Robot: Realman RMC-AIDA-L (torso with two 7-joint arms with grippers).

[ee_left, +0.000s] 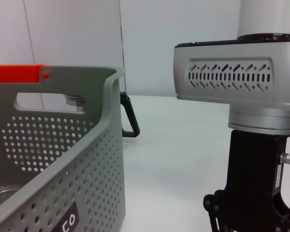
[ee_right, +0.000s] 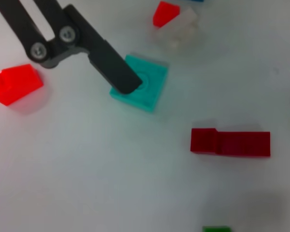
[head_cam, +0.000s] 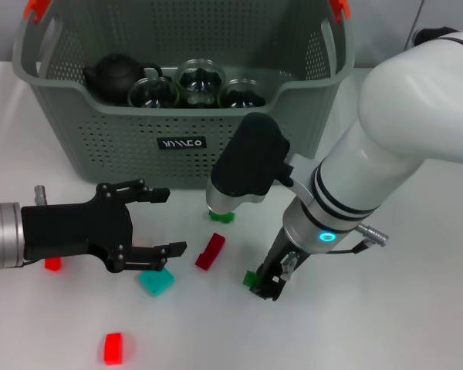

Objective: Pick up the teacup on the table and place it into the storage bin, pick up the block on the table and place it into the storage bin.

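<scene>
The grey-green storage bin (head_cam: 177, 127) stands at the back and shows close up in the left wrist view (ee_left: 63, 145). Three glass teacups (head_cam: 201, 81) sit inside it. Loose blocks lie in front of the bin: a teal block (head_cam: 155, 281) (ee_right: 145, 89), a dark red block (head_cam: 210, 251) (ee_right: 230, 143) and a small green block (head_cam: 250, 277). My left gripper (head_cam: 170, 222) is open, with its lower finger (ee_right: 121, 72) resting over the teal block. My right gripper (head_cam: 268, 282) points down at the table right beside the small green block.
A black teapot (head_cam: 116, 73) sits in the bin beside the cups. More blocks are scattered about: bright red ones (head_cam: 113, 348) (head_cam: 52, 264) and a green one (head_cam: 222, 216) under the right arm's black housing (head_cam: 251, 162). An orange clip (ee_left: 17, 73) marks the bin's rim.
</scene>
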